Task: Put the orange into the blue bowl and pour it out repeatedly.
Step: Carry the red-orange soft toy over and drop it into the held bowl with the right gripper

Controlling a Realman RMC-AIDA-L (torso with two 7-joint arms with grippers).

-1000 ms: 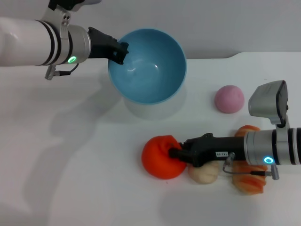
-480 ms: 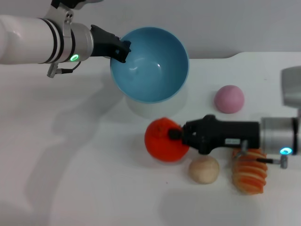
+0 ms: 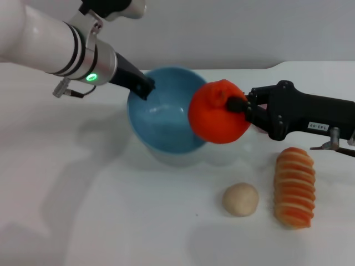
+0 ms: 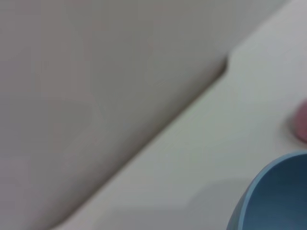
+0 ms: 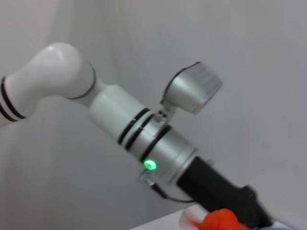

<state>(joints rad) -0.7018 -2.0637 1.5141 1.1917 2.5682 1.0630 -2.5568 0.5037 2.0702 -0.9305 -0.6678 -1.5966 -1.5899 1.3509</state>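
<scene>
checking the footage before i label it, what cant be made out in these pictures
- Head view: the orange covers the right tool's fingertips and the right rim of the blue bowl.
- Head view: the pink ball does not show.
- Left wrist view: blurred; the frame edge cuts off all but one edge of the bowl, and the left tool's own fingers are absent.
- Right wrist view: only the orange's top shows at the frame edge.

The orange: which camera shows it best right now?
The head view: the whole orange shows, held by the right end effector at the bowl's rim. The right wrist view catches only a sliver; the left wrist view shows none.
</scene>
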